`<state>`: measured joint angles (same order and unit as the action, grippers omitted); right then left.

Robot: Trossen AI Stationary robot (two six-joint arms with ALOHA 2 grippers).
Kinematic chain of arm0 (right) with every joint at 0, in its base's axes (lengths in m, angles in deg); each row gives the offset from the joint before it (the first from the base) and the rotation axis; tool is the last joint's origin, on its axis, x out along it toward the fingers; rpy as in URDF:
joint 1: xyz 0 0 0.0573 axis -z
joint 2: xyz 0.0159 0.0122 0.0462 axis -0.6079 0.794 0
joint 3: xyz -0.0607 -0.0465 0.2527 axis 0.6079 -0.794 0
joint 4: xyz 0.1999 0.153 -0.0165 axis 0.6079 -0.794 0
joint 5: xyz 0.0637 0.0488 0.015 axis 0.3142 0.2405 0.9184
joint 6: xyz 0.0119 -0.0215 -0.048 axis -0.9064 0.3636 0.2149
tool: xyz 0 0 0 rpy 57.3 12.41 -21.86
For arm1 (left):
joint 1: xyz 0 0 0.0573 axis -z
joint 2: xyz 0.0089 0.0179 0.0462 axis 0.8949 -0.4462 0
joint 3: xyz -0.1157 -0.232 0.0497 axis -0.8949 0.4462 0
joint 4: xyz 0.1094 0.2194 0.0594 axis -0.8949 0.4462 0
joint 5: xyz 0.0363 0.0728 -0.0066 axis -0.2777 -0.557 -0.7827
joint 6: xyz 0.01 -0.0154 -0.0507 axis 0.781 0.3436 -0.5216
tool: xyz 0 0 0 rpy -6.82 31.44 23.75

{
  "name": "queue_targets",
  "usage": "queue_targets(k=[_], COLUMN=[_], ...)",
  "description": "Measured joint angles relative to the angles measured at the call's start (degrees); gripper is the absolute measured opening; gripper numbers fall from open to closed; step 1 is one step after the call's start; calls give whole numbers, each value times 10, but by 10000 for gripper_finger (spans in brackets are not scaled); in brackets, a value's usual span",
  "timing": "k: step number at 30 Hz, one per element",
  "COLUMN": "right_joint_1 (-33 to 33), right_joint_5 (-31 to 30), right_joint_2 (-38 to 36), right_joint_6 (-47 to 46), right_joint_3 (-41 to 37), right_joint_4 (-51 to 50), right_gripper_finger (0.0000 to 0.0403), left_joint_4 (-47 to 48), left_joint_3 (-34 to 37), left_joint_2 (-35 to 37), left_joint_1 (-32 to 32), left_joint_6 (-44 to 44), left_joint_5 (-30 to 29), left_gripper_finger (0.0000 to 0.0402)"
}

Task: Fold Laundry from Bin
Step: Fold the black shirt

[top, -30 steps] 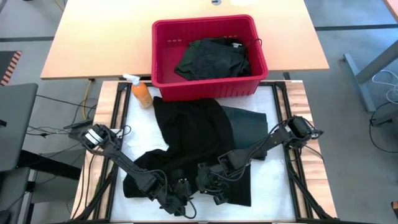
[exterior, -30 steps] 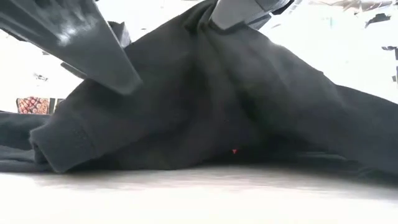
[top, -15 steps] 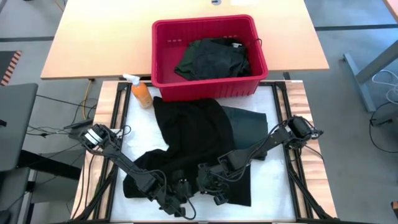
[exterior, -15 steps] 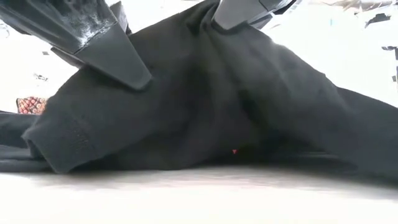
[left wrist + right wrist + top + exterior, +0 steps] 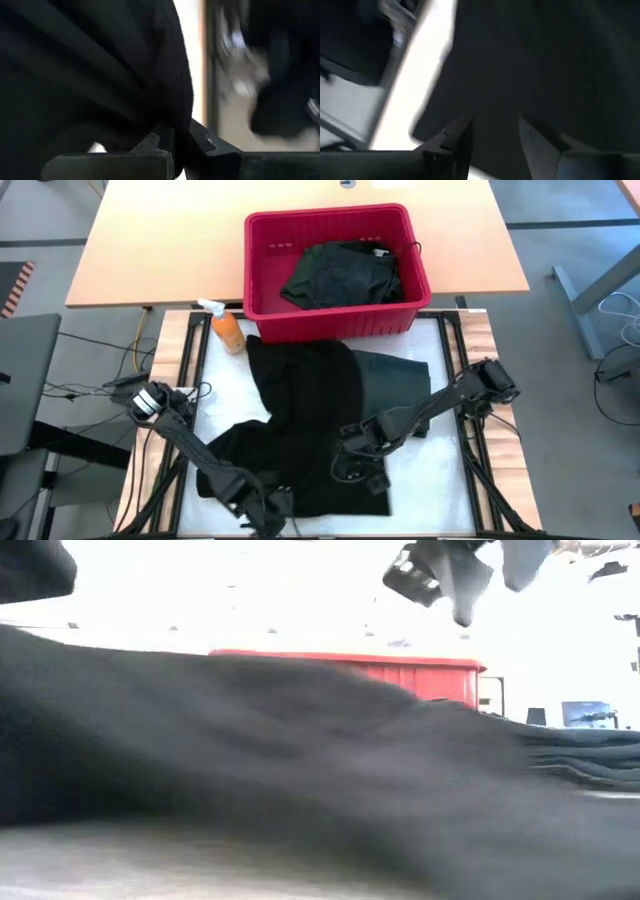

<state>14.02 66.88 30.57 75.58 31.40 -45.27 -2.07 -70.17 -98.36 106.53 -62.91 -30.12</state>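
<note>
We find the left gripper point(image 5: 175, 145) pinched on the black shirt point(image 5: 305, 415); the right gripper point(image 5: 495, 135) hovers parted above it, empty.

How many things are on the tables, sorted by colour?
Black cloth garments: 2, one spread on the table, one bunched in the bin
Dark green cloth garment: 1
Red ribbed plastic bin: 1
Orange spray bottle: 1
Total: 5

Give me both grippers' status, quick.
Left gripper: shut on the black garment.
Right gripper: open, holding nothing, above the garment.
</note>
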Motion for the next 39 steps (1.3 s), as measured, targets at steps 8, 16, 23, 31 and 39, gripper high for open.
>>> queue_targets(k=[8,16,23,31,39], right_joint_1=[61,172,294,330,328], right_joint_5=[-98,-107,-126,-82,-83], right_joint_2=[-103,-95,-23,35,72], right_joint_6=[86,171,75,78,117], right_joint_3=[-154,-212,-202,-202,-168], right_joint_4=[166,288,312,320,287], right_gripper_finger=[185,174,171,171,80], left_joint_4=[57,88,98,114,135], left_joint_3=[-15,-15,-16,-15,-15], left_joint_2=[0,1,2,2,2], left_joint_1=[114,232,282,271,268], left_joint_6=[-254,-549,-643,-611,-594], left_joint_5=[146,172,131,129,126], left_gripper_finger=[0,0,0,0,0])
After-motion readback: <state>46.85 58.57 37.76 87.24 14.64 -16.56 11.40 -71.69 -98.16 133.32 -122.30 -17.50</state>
